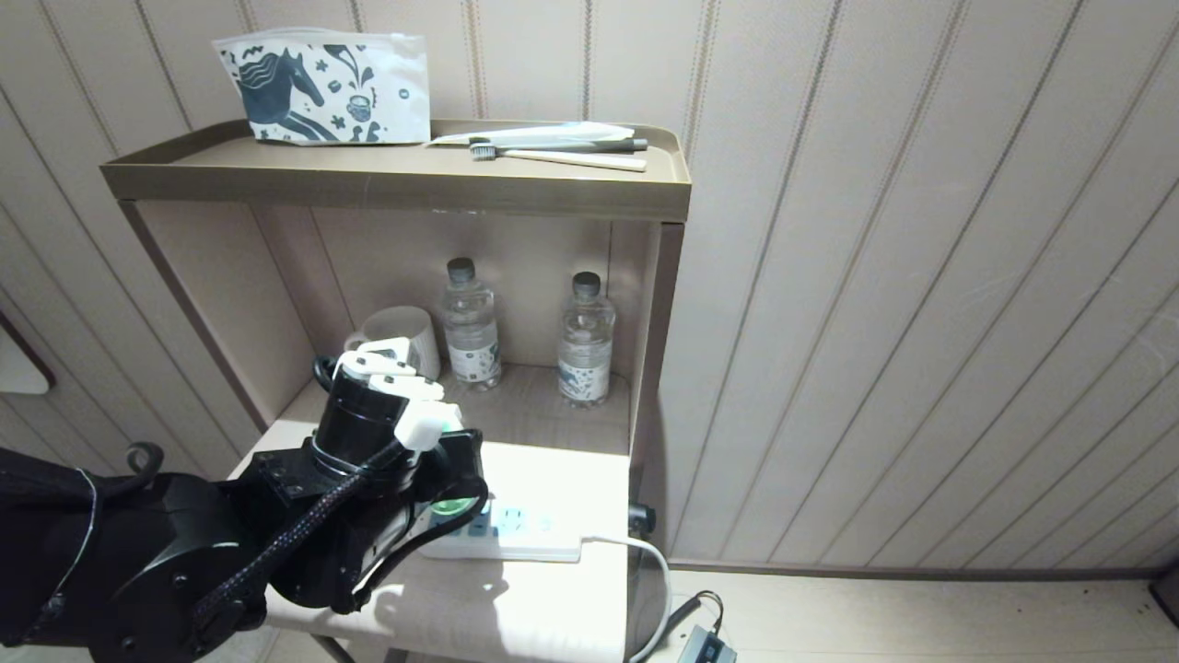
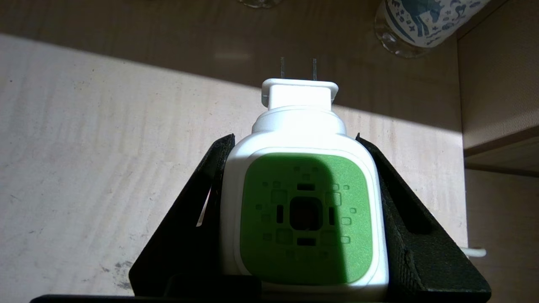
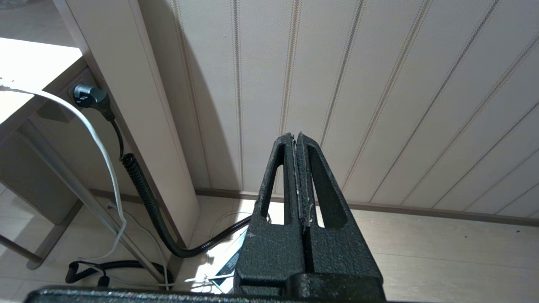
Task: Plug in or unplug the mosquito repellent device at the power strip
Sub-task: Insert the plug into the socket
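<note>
My left gripper (image 2: 294, 136) is shut on the mosquito repellent device (image 2: 306, 219), with its black fingers (image 2: 198, 210) pressed against the two sides of the white head with the green face. The two metal prongs (image 2: 297, 67) stick out bare over the light tabletop, in no socket. In the head view the device (image 1: 428, 425) is held just above the left end of the power strip (image 1: 520, 532), a white strip with light blue sockets and a white cable (image 1: 649, 557) running off the table's edge. My right gripper (image 3: 296, 139) hangs parked over the floor by the wall, shut and empty.
A white mug (image 1: 405, 333) and two clear water bottles (image 1: 472, 327) (image 1: 586, 343) stand at the back of the lower shelf. The cabinet's side panel (image 1: 656, 368) bounds it on the right. The top shelf holds a printed pouch (image 1: 327, 87) and a toothbrush (image 1: 557, 157). Black cables (image 3: 139, 185) trail on the floor.
</note>
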Available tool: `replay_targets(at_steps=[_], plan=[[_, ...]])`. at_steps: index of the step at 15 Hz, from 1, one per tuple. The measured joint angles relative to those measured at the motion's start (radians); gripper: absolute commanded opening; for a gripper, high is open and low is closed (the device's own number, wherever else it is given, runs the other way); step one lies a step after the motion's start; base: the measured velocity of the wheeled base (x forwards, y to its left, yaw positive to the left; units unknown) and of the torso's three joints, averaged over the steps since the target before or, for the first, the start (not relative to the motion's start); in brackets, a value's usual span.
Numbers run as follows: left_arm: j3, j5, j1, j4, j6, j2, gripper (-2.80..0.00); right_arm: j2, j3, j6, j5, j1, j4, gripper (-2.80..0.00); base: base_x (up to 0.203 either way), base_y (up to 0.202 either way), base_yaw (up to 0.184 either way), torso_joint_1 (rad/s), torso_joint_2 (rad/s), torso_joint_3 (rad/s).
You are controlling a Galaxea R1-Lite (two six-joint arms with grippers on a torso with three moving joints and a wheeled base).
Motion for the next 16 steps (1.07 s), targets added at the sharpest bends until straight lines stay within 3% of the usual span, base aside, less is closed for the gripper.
replay_targets(at_steps=[16], plan=[[0.131,0.038,-0.026,-0.158,0.015,0.044,-2.8,0.0,0.0,0.0,0.0,0.0,0.0,-2.8,0.0,0.0,0.0,0.0,0.0,0.0]])
